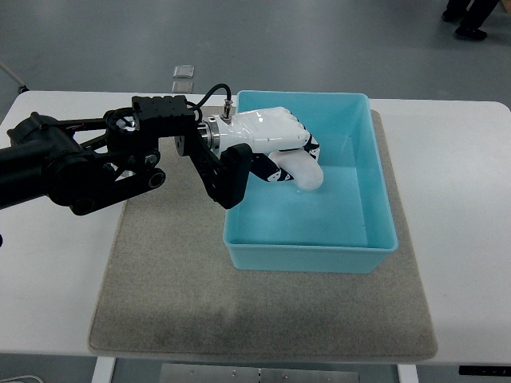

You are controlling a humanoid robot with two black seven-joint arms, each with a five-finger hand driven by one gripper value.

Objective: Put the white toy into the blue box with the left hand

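**A:** Start with your left hand point(271, 144). What is it doing?

**B:** Your fingers point(299, 148) are curled tight around the white toy point(307, 171); nothing is spread. The toy's rounded end pokes out below and to the right of the knuckles, and the rest of it is buried in your grip, so I can't tell you its full shape.

**A:** And where is that relative to the box?

**B:** Your hand is over the far left part of the blue box point(375, 239), past its left wall, with the toy above the box floor. Whether the toy touches the floor I cannot tell from this steep angle.

**A:** Give me counts.

**B:** One hand in view, yours on the left, its black arm point(72, 167) reaching in from the left edge. One white toy. One blue box, with nothing lying on its floor. One grey mat point(168, 279) under the box, spread on the white counter point(463, 199).

**A:** Anything beyond the counter?

**B:** Two small square plates point(183, 77) on the floor by the far edge, and at the far right corner a person's dark shoes point(467, 20).
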